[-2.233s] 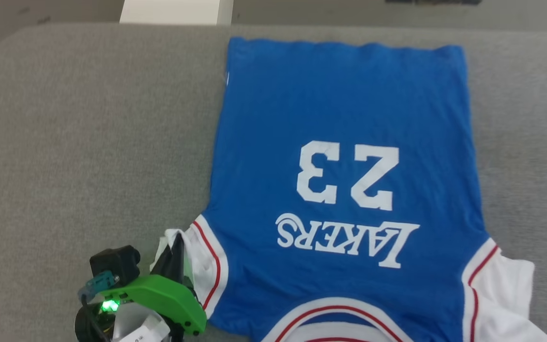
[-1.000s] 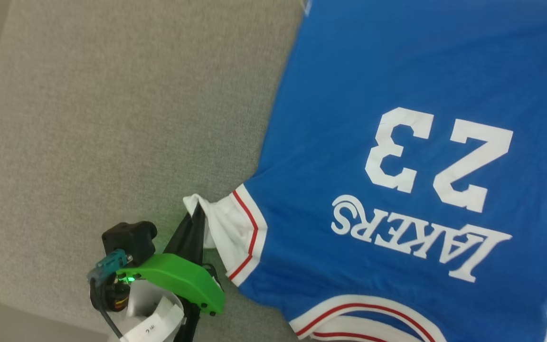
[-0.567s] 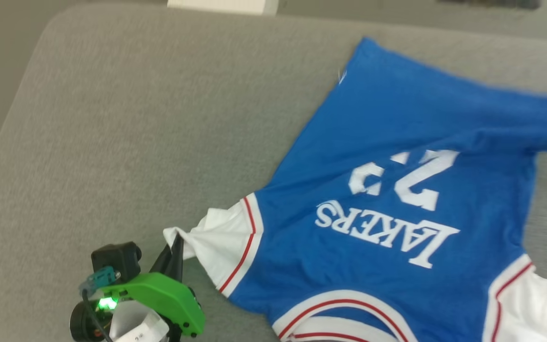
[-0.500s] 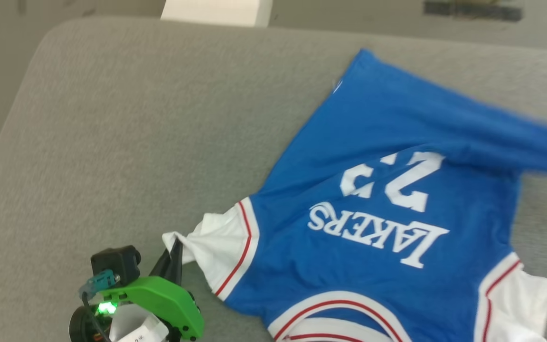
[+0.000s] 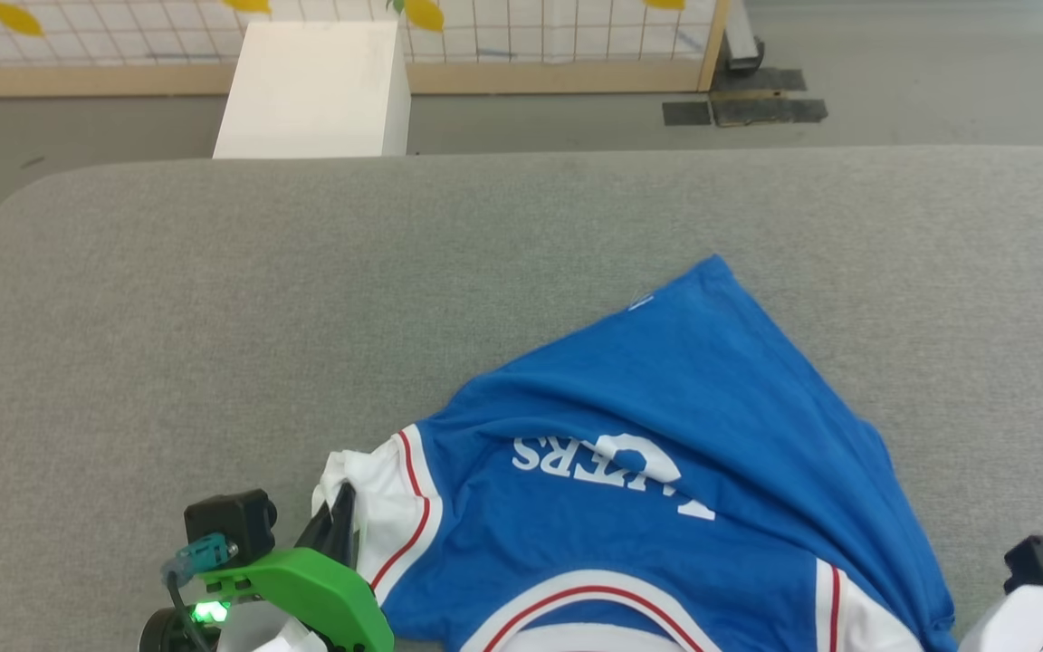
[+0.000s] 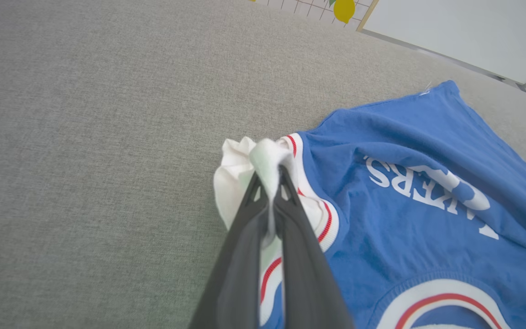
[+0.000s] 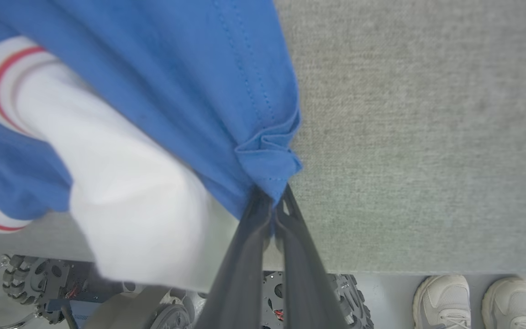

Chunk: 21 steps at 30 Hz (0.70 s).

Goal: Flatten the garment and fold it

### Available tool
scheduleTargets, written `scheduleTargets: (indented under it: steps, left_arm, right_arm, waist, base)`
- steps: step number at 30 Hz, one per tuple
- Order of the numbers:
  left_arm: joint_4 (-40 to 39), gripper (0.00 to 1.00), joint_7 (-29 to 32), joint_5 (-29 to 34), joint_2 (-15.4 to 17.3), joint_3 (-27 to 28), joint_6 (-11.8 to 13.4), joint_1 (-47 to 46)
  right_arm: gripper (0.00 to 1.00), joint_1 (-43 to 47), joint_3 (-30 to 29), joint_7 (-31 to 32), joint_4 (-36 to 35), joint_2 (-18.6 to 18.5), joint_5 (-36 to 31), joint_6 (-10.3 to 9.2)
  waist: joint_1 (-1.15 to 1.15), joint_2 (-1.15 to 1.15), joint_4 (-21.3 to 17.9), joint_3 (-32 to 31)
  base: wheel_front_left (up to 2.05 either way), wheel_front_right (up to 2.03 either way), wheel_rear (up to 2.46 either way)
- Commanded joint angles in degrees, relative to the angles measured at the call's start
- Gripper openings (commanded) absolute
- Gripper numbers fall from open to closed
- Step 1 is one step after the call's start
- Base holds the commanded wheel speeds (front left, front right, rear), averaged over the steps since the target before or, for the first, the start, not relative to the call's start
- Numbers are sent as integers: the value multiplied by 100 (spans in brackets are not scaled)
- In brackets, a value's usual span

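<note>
You see the garment (image 5: 666,435) lying on the grey cushion (image 5: 214,317), toward 5 o'clock of the head view, with its collar side nearest the robot. One blue corner points to about 12 o'clock. A blue layer covers part of the white lettering; it seems to be a fold, though the head view does not show this clearly.

Your left gripper (image 6: 270,176) is at 7 o'clock of the head view. Its two dark fingers are pressed together on the bunched white sleeve, with the red-striped trim just beside them.

Your right gripper (image 7: 276,196) is clamped on a crumpled blue hem corner at the cushion's near edge. In the right wrist view the other white sleeve lies near it, at 9 o'clock.

Below that edge a pair of pale shoes (image 7: 477,297) stands on the floor. A white box (image 5: 313,91) stands beyond the cushion at 11 o'clock.
</note>
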Motion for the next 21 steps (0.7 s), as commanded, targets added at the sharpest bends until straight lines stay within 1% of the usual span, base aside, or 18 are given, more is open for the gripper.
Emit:
scheduleTargets:
  steps: [1,2,3,4,7,10,13,16,21]
  left_arm:
    - [25,0,18,-66,22,-7,15,33]
    - [36,0,18,-73,21,-8,15,34]
    - [49,0,17,-79,22,-7,17,39]
    - [61,0,15,-86,24,-2,21,46]
    - [76,0,16,-105,33,5,30,73]
    - [77,0,15,-123,45,13,37,103]
    - [69,0,19,-124,56,4,41,107]
    - [58,0,20,-116,54,-16,44,74]
    - [-13,0,29,-79,56,-60,47,-20]
  right_arm:
    - [0,83,-3,-86,43,112,25,19]
    - [0,92,-32,-173,38,175,40,19]
    - [87,83,-73,-287,9,238,71,19]
    - [100,44,-140,-415,-42,286,115,19]
    - [100,-124,-344,-811,-262,370,325,19]
    - [100,-444,-615,-1409,-523,380,511,19]
    - [100,-832,-744,-1979,-673,399,721,19]
    - [100,-1263,-661,-2406,-646,366,866,19]
    - [100,-2051,-283,-2699,-268,205,794,19]
  waist:
    - [0,0,-64,-75]
    - [0,0,-62,-83]
    - [0,0,-64,-93]
    - [0,0,-68,-110]
    - [0,0,-67,-150]
    - [0,0,-64,-183]
    - [0,0,-36,-190]
    - [0,0,33,-151]
    - [0,0,220,110]
  base:
    - [0,0,0]
    - [0,0,0]
    - [0,0,0]
    - [0,0,0]
    - [0,0,0]
    - [0,0,0]
    - [0,0,0]
    - [0,0,0]
    - [0,0,0]
